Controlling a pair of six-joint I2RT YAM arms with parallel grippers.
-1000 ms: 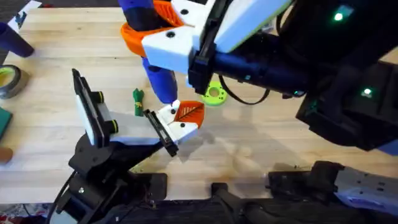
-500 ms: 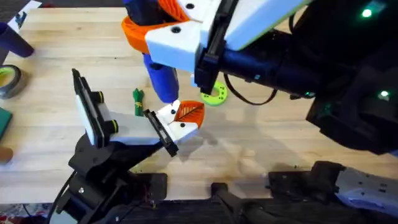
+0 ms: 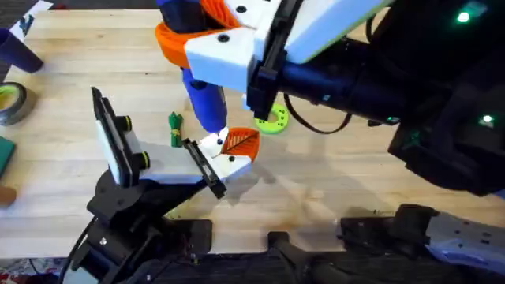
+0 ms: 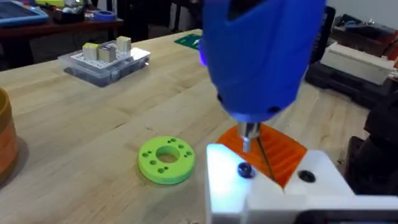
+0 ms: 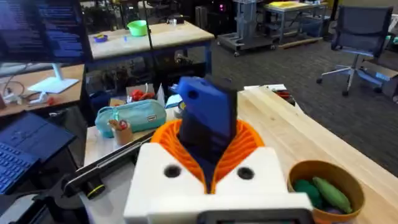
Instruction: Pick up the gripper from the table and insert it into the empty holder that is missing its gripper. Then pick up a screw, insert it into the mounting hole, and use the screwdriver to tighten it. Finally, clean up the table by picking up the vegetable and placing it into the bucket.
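The right gripper [image 3: 217,47] is closed on the blue screwdriver [image 3: 207,106], whose tip is just above the screw [image 4: 244,169] on the white gripper part [image 3: 229,154]. The left gripper is closed.

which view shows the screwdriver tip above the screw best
The left wrist view: the blue screwdriver fills the frame, its metal tip right above the dark screw in the white part. Overhead shows the screwdriver's body standing over that part, the tip too small to judge. The right wrist view shows just its top end between orange pads.
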